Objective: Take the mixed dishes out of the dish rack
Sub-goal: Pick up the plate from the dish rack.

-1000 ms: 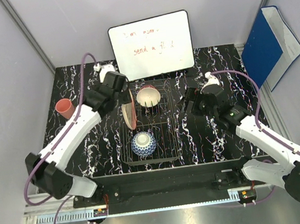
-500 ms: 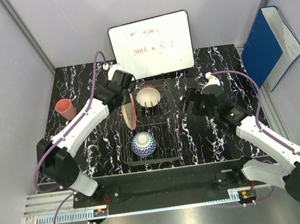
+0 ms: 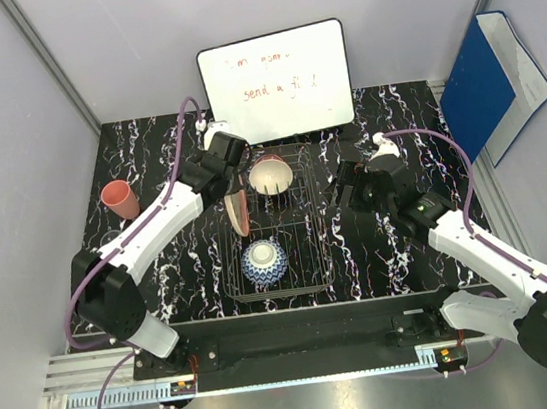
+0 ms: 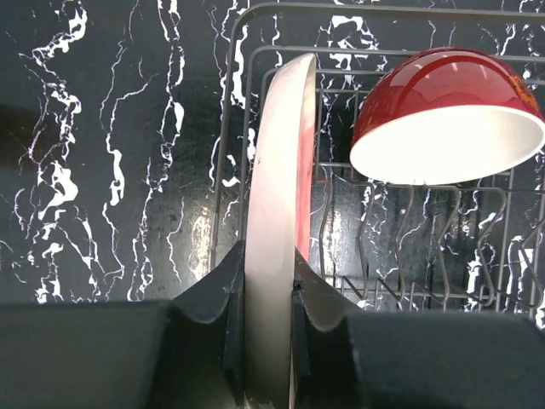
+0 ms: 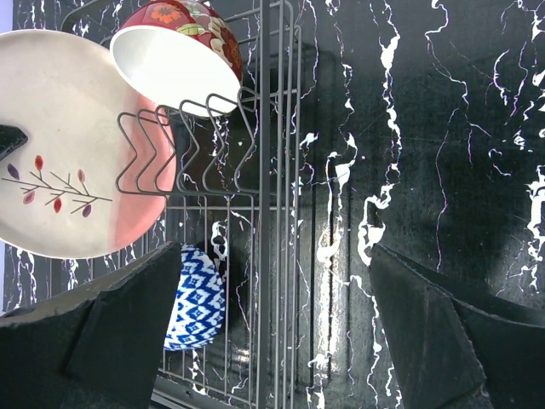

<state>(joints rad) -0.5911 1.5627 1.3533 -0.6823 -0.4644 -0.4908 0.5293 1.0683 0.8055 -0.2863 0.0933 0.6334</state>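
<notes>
The black wire dish rack (image 3: 307,232) (image 4: 255,53) (image 5: 281,170) holds three dishes. A pale pinkish-cream plate (image 3: 237,212) (image 4: 277,170) (image 5: 60,170) stands on edge at its left side. My left gripper (image 3: 234,182) (image 4: 266,281) is shut on the plate's top rim, one finger on each face. A cream bowl with a red outside (image 3: 271,176) (image 4: 443,128) (image 5: 174,60) leans at the rack's back. A blue-and-white bowl (image 3: 262,263) (image 5: 194,298) lies upside down at the front. My right gripper (image 3: 350,187) (image 5: 272,256) hangs open and empty just right of the rack.
A salmon-pink cup (image 3: 118,198) stands on the black marbled table far left of the rack. A white whiteboard (image 3: 276,83) leans at the back behind the rack. A blue folder (image 3: 490,85) rests against the right wall.
The left gripper has shut onto the plate's rim while the left arm shifted slightly right and back. The right arm has stayed still.
</notes>
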